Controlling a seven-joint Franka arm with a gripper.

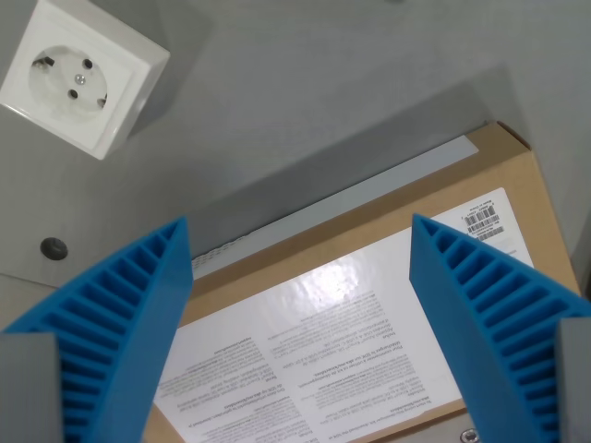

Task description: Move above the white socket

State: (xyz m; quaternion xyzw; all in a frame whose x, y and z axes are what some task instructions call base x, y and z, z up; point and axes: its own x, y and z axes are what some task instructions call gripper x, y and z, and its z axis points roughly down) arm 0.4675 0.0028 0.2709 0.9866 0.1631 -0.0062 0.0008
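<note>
The white socket [81, 76], a square box with a round two-pin face, sits on the grey surface at the wrist view's upper left. My gripper [300, 231] hangs open, its two blue ribbed fingers [120, 323] spread wide at the bottom left and bottom right. Nothing is held between them. The gripper is below and to the right of the socket in this view, over a cardboard box.
A brown cardboard box [517, 185] with a white printed label [342, 341] and barcode lies under the gripper, filling the lower right. A small dark round screw head [54, 247] sits in the grey table at the left.
</note>
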